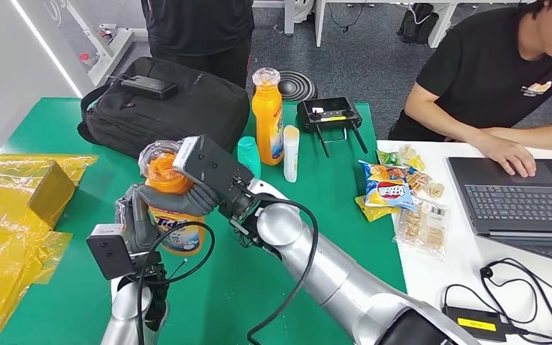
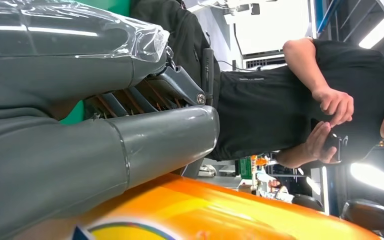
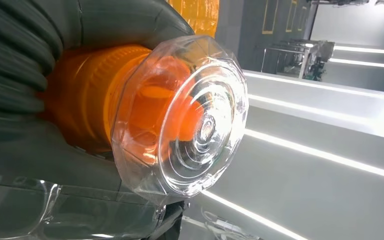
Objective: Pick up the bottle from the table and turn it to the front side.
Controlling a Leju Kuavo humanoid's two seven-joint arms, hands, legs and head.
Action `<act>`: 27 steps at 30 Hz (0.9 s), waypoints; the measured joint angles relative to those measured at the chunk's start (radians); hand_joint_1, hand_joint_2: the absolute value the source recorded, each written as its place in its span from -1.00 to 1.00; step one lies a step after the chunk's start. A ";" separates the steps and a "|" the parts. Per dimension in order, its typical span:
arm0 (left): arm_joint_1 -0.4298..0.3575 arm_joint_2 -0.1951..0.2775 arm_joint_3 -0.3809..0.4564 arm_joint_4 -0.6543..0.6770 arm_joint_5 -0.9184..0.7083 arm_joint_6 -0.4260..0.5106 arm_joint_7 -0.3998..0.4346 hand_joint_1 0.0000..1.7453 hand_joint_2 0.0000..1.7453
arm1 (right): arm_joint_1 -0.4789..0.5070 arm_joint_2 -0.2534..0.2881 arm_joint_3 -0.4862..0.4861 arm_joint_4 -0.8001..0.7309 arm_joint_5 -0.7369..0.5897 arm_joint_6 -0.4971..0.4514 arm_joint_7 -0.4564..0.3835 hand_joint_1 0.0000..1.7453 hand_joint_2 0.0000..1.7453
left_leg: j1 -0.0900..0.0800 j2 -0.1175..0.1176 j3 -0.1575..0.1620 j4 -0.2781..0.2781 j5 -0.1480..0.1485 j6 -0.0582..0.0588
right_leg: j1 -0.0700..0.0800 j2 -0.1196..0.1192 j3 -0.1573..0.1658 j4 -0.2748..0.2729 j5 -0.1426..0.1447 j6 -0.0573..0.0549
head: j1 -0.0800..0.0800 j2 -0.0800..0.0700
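Mostly hidden bottle (image 1: 176, 215) (label half-covered)

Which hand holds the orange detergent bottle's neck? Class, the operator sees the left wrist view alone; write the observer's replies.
Operator: I see only an orange surface under a grey thumb. Which hand holds the neck?
Observer: The right hand wraps the neck of the orange detergent bottle, just below its clear faceted plastic cap.
Operator: And my left hand?
Observer: The left hand is closed beside the labelled body lower down, above the green table.
Operator: Anything close behind the bottle?
Observer: A second, taller orange bottle stands upright farther back, beside a black backpack.
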 joint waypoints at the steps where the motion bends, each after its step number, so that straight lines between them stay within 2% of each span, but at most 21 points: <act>1: -0.001 0.000 -0.001 0.001 -0.002 -0.001 -0.001 1.00 -1.00 | 0.001 0.000 -0.002 0.000 0.003 0.002 0.000 1.00 1.00 | 0.000 0.000 0.000 0.000 0.000 0.000 | 0.000 0.000 0.000 0.000 0.000 0.000 | 0.000 0.000; 27: -0.046 -0.002 -0.005 0.054 0.006 -0.032 0.002 1.00 -1.00 | 0.022 0.000 -0.049 0.000 0.052 -0.002 0.027 1.00 1.00 | 0.000 0.000 0.000 0.000 0.000 0.000 | 0.000 0.000 0.000 0.000 0.000 0.000 | 0.000 0.000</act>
